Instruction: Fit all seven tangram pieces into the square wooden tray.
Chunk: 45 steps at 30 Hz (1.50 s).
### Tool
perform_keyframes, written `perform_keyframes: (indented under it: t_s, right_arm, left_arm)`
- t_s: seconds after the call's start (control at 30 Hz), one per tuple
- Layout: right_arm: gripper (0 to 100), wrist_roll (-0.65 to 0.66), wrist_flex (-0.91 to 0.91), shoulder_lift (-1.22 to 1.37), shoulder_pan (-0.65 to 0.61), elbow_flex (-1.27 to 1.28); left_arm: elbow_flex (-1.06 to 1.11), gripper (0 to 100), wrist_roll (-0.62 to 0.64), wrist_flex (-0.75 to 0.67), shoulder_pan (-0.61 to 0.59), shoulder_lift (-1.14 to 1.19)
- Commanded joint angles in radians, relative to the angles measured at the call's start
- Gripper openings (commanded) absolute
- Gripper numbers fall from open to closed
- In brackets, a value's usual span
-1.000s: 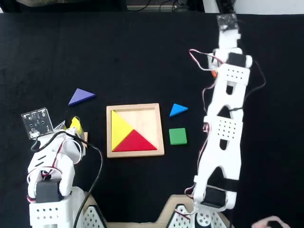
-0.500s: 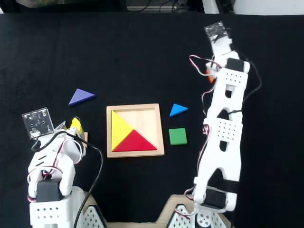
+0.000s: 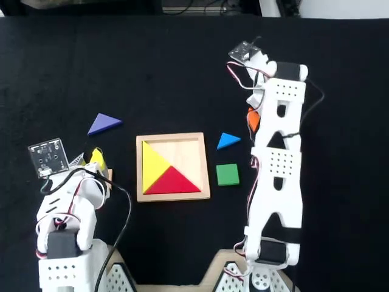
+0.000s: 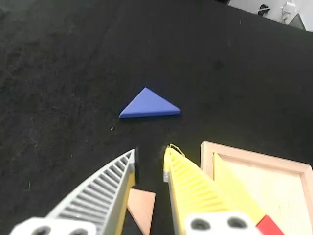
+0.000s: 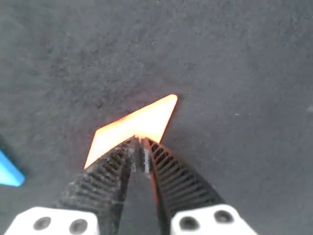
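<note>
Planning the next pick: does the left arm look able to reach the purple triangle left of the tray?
Probably yes: its open pincer faces the triangle, with bare cloth between.

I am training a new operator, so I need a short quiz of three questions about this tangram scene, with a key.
1. True or false: the wooden tray already holds a yellow triangle and a red triangle.
2. Which piece does the right gripper touch? A. green square. B. orange parallelogram. C. blue triangle.
3. Fill in the missing word: the left gripper hangs over the black cloth with its fingers ____ (open or shut).

Key: 1 true; 2 B; 3 open.
</note>
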Motion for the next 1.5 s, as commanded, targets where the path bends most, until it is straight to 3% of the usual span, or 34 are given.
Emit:
perform_keyframes:
  t_s: [0.0,0.13,0.33,0.5,0.8,0.97,1.27,1.47]
  right_arm:
    - [1.1,-0.117,0.037,-0.243,-0.029,0.008]
    - [1.1,-0.434,0.037,-0.414,-0.049,0.097]
    - [5.4,-0.976,0.032,-0.616,-0.084,0.542]
    - [20.8,-1.148,0.026,-0.653,-0.146,0.704]
    - [23.1,-1.284,-0.083,-0.498,-0.141,0.644]
    - [23.4,-1.312,-0.023,-0.392,-0.138,0.504]
    - [23.0,-1.304,-0.008,-0.22,-0.115,0.302]
    - [23.0,-1.258,0.035,-0.237,-0.097,0.26]
  left_arm:
    - [-0.01,11,-0.006,-0.02,0.004,-0.006]
    - [-0.012,11,-0.006,-0.014,0.004,-0.006]
    - [-0.013,11,-0.006,-0.011,0.004,-0.003]
    - [-0.007,11,-0.006,-0.009,0.004,-0.002]
    - [-0.015,11,-0.006,0.031,0.004,-0.008]
    - [-0.015,11,-0.006,0.031,0.004,-0.008]
    - [-0.025,11,-0.006,0.037,0.004,-0.008]
    - [-0.027,11,-0.006,0.037,0.004,-0.008]
